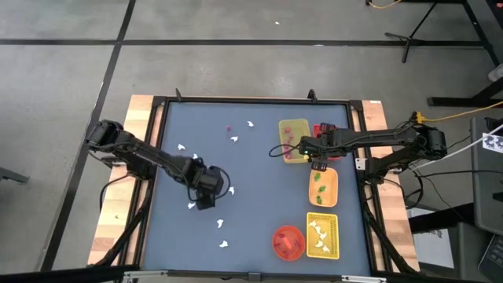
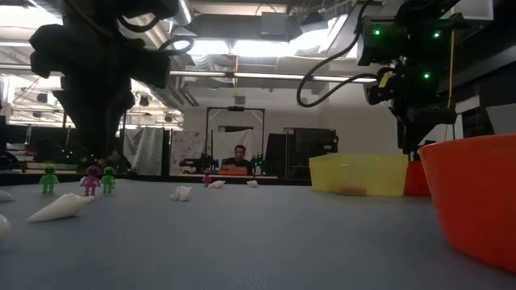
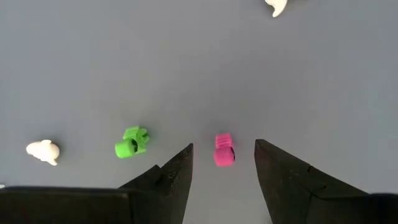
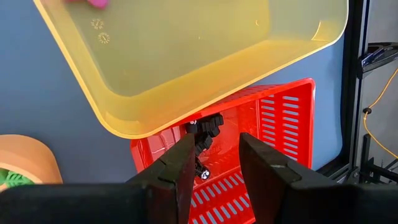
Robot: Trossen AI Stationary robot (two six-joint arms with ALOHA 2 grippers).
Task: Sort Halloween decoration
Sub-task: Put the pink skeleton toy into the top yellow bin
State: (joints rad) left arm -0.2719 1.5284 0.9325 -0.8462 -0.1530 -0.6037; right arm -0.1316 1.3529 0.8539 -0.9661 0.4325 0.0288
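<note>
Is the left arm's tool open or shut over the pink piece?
Open. In the left wrist view the left tool shows a clear gap between its two dark fingers, with the small pink figure lying untouched on the grey-blue table between them.

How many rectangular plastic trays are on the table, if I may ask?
4, all on the table's right side: yellow plastic tray, red slotted tray beside it, orange tray, second yellow tray. None seems fully hidden.
</note>
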